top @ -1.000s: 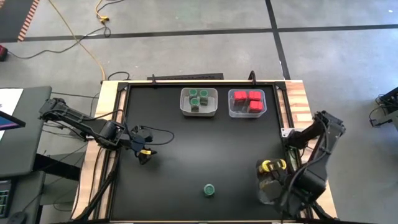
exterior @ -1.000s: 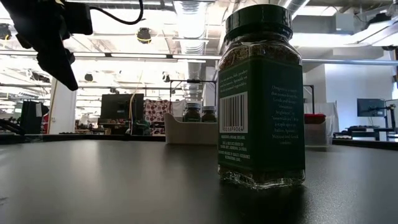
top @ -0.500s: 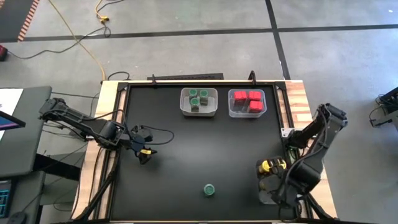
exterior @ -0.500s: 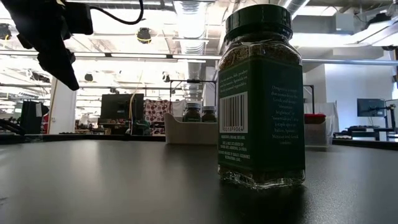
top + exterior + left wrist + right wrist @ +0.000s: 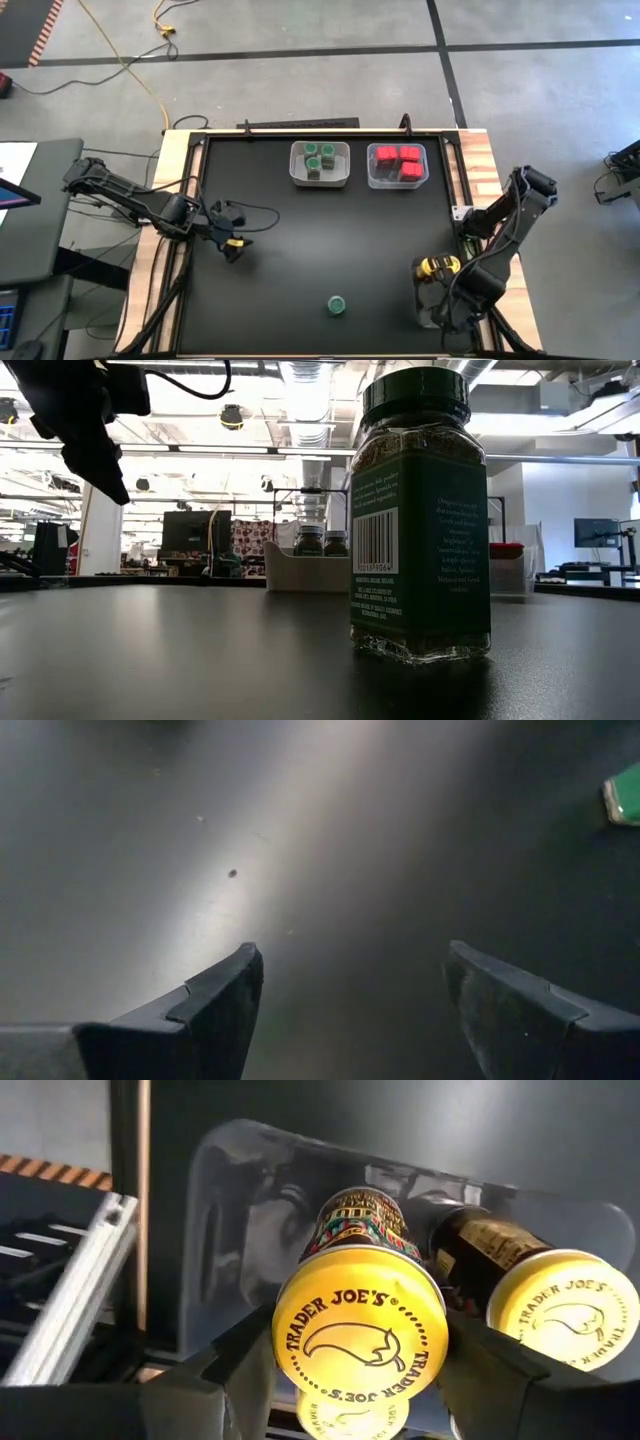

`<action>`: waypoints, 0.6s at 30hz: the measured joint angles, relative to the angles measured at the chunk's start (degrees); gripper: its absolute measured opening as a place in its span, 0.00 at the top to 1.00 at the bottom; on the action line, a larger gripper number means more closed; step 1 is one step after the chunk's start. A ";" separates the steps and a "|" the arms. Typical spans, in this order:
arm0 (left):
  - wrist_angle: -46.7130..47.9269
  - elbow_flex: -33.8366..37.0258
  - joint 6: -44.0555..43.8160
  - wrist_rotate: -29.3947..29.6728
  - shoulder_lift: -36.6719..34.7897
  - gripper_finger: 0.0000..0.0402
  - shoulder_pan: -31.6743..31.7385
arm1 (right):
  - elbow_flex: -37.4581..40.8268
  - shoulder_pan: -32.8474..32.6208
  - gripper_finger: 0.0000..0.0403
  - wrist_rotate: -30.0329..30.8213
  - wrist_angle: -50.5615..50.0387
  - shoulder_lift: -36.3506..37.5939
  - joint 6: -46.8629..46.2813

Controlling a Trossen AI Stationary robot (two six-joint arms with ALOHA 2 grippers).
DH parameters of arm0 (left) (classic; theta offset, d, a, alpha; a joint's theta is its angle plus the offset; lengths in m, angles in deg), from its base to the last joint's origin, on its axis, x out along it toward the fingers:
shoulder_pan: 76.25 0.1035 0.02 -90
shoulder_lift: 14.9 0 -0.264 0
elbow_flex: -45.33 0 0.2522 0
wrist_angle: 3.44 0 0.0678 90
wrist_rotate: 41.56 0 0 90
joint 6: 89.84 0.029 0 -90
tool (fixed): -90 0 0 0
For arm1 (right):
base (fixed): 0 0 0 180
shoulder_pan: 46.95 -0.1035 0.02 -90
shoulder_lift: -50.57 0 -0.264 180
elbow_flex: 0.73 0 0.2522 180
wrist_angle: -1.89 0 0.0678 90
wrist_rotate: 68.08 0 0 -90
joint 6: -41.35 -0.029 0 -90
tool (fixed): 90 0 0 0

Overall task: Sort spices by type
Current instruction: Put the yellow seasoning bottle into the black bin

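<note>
A green-lidded jar (image 5: 337,305) (image 5: 420,520) stands alone on its base near the table's near edge. My left gripper (image 5: 231,247) (image 5: 350,990) hangs open above bare table toward the left side, far from that jar. My right gripper (image 5: 437,290) (image 5: 360,1370) is at the near right corner, over a clear bin (image 5: 210,1210), shut on a yellow-lidded jar (image 5: 360,1320). A second yellow-lidded jar (image 5: 560,1310) sits in that bin, and a third yellow lid (image 5: 350,1415) shows below the held one. My right gripper has the yellow-lidded jar by its lid (image 5: 290,1330), pinched between the two fingers (image 5: 235,1375), one on each side of the lid's rim. The fingers come from above, pointing down. The jar's body (image 5: 355,1220) reaches down into the clear bin; whether its base rests there is hidden.
At the far edge stand a clear bin of green-lidded jars (image 5: 319,163) and a clear bin of red boxy containers (image 5: 396,165). The black table (image 5: 330,240) between them and the lone green jar is bare. A metal rail (image 5: 70,1280) runs beside the near right bin.
My right arm has folded down and drawn a little toward the table's near edge, bringing the gripper with its jar lower over the clear bin. The left arm and the green-lidded jar have kept still.
</note>
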 joint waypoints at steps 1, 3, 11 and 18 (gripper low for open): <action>0.02 0.00 -0.17 0.50 0.00 0.26 0.01 | 0.31 0.00 0.37 -0.04 -0.12 0.00 -0.01; -0.02 0.00 -0.25 1.49 0.00 0.26 -0.01 | 1.06 0.00 0.37 -0.13 -0.09 0.00 0.01; 0.00 0.00 -0.25 3.25 0.00 0.26 0.01 | 2.98 0.48 0.37 -0.33 1.87 -0.04 -4.05; 0.02 0.00 0.63 3.25 0.00 0.26 0.01 | 2.98 1.03 0.37 -0.35 2.35 -0.01 -7.48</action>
